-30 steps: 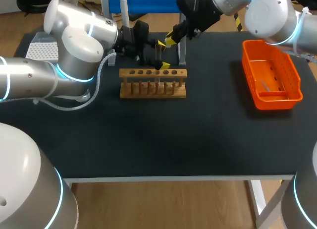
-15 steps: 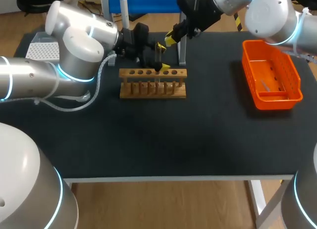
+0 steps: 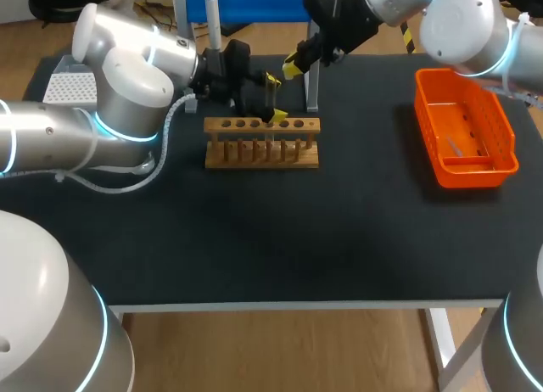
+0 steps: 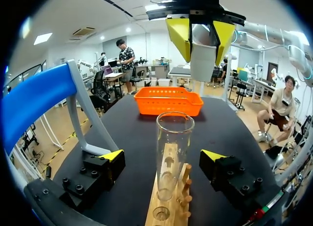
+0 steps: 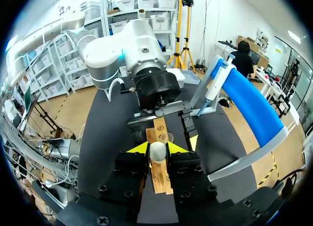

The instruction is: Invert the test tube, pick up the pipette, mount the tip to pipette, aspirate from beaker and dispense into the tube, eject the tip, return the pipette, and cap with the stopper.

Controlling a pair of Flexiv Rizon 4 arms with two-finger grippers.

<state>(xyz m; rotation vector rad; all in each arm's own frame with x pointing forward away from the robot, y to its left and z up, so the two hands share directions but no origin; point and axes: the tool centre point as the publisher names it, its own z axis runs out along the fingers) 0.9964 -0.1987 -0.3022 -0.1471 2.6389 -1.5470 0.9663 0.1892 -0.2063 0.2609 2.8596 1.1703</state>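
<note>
Now test tube [image 4: 174, 133] upright, mouth up; left gripper [image 4: 163, 156] spread; right gripper [image 5: 158, 148] pinching stopper [image 4: 203, 62].

Black table [image 3: 271, 239] is taking up most of the head view, its top looking flat and matte. A pale front edge [image 3: 297, 305] is running across at 6 o'clock. A white leg [image 3: 443, 350] is dropping from it at 5 o'clock. The far edge is sitting at 12 o'clock, partly hidden. Light is falling evenly on the top, throwing only soft shadows. In the left wrist view the same top [image 4: 132, 133] is stretching away dark with a faint sheen. In the right wrist view it [image 5: 102, 135] is showing plain black.
</note>
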